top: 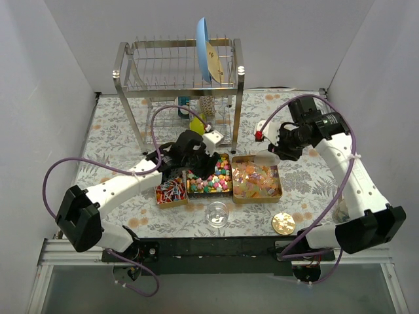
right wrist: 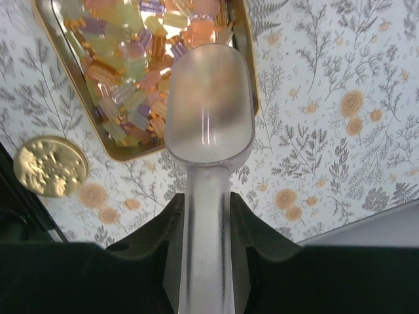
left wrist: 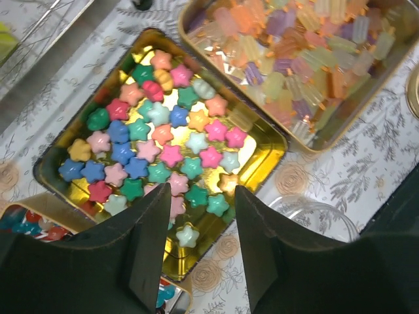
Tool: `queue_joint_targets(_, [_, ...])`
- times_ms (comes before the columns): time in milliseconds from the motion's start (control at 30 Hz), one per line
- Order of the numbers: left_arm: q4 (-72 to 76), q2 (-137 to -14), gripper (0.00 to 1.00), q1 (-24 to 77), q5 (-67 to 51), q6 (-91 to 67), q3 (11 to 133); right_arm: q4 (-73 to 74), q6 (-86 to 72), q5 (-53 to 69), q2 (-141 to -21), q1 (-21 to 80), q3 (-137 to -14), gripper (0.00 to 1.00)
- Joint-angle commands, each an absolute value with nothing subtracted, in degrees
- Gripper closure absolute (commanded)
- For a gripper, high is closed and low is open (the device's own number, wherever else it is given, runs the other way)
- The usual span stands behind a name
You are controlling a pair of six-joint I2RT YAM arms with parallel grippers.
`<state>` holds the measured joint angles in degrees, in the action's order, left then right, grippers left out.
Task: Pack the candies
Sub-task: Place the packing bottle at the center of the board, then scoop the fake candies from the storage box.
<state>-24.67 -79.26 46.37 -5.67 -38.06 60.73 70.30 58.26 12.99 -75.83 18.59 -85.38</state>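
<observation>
Three gold trays hold the candies: red and blue ones (top: 170,191) on the left, multicoloured pastel star-shaped ones (top: 211,181) in the middle, orange-yellow translucent ones (top: 256,181) on the right. My left gripper (top: 201,165) hangs open and empty over the middle tray; in the left wrist view it (left wrist: 200,216) stands above the near edge of the pastel candies (left wrist: 163,144). My right gripper (top: 278,150) is shut on the handle of a clear plastic scoop (right wrist: 208,104), whose empty bowl hangs over the far edge of the translucent candies (right wrist: 124,78).
A clear round jar (top: 217,214) stands in front of the trays and shows in the left wrist view (left wrist: 321,219). A round gold lid (top: 283,223) lies front right. A metal dish rack (top: 177,78) with a blue plate (top: 204,49) stands at the back.
</observation>
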Motion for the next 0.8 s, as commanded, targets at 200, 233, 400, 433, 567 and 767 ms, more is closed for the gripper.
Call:
queue_joint_targets(200, [-21.4,-78.0,0.55,41.5,-12.7,-42.2,57.1,75.1,82.1,2.3,-79.2,21.4,-85.1,0.99])
queue_joint_targets(233, [-21.4,-77.6,0.54,41.0,-12.8,-42.1,56.5,75.1,83.9,2.0,-79.5,21.4,-84.9,0.99])
queue_joint_targets(400, [-21.4,-77.5,0.52,39.6,-15.4,-41.7,54.3,74.9,89.6,2.5,-80.8,21.4,-83.4,0.99])
queue_joint_targets(433, [-21.2,-77.6,0.51,38.9,-16.3,-41.8,54.2,75.0,90.3,3.3,-80.9,21.4,-83.1,0.99])
queue_joint_targets(567, [-21.2,-78.4,0.51,38.1,-18.3,-42.4,54.1,74.9,92.8,3.5,-80.7,21.4,-79.6,0.99])
queue_joint_targets(767, [-21.5,-78.0,0.51,37.2,-17.8,-42.1,53.7,74.8,97.0,2.3,-82.3,21.4,-79.3,0.99])
